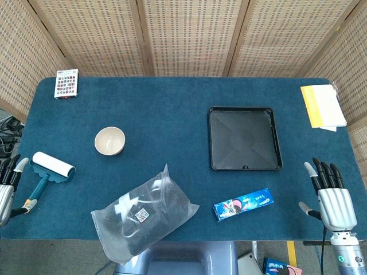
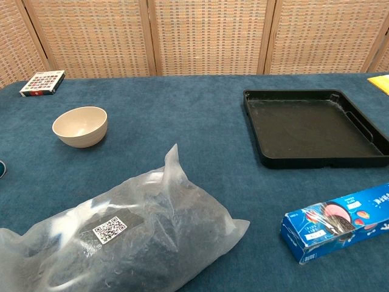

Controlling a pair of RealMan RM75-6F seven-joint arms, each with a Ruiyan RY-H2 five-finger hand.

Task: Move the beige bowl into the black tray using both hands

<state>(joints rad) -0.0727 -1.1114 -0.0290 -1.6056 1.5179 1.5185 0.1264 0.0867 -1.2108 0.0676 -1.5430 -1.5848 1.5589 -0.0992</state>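
Blue felt tabletop (image 1: 172,109), woven screens behind. Round beige ceramic bowl (image 1: 109,140): upright, left of square black plastic tray (image 1: 245,138), well apart. My left robot hand (image 1: 8,182) and right robot hand (image 1: 331,192): empty, fingers spread, at the near edge, likely ready to reach.

The head view looks steeply down from high above on the whole blue tabletop (image 1: 172,109). The chest view sits low and close, facing across it toward the wicker screen (image 2: 206,36). Both show the beige bowl (image 1: 109,141), black tray (image 1: 245,139) and plastic bag (image 1: 143,213).
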